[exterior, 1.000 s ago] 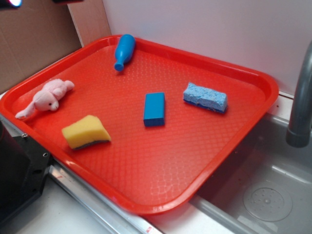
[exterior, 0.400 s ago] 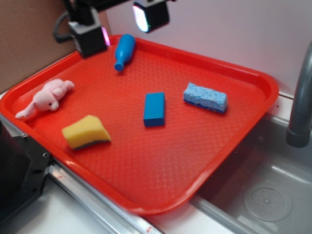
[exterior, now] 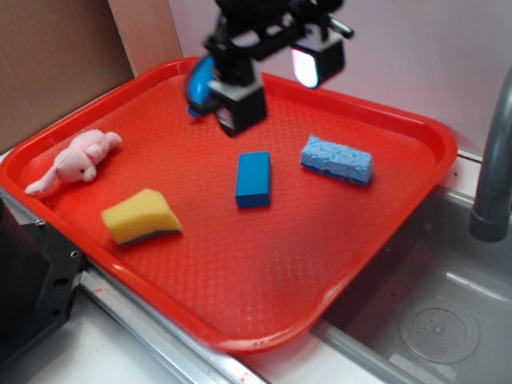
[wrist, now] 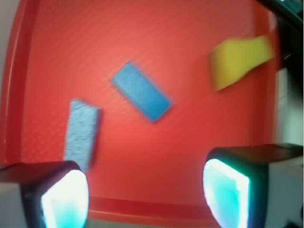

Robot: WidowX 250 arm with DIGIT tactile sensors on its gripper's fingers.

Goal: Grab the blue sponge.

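Note:
The blue sponge (exterior: 337,159), light blue and porous, lies flat on the right side of the red tray (exterior: 264,340). In the wrist view the blue sponge (wrist: 81,133) sits at the left, just beyond my left finger. My gripper (exterior: 278,80) hovers above the tray's back part, up and to the left of the sponge. It is open, with nothing between its glowing pads (wrist: 64,199). The wrist view shows the gripper (wrist: 145,197) spread wide over bare tray floor (wrist: 156,156).
A smooth darker blue block (exterior: 254,178) lies mid-tray, left of the sponge. A yellow sponge (exterior: 140,216) sits front left, a pink plush toy (exterior: 76,160) at the left rim. A blue bowling pin (exterior: 198,80) is partly hidden behind the gripper. A faucet (exterior: 492,160) and sink (exterior: 432,320) stand right.
My gripper has come in from the upper left corner and moved right and lower, over the tray's back part. Nothing on the tray has shifted.

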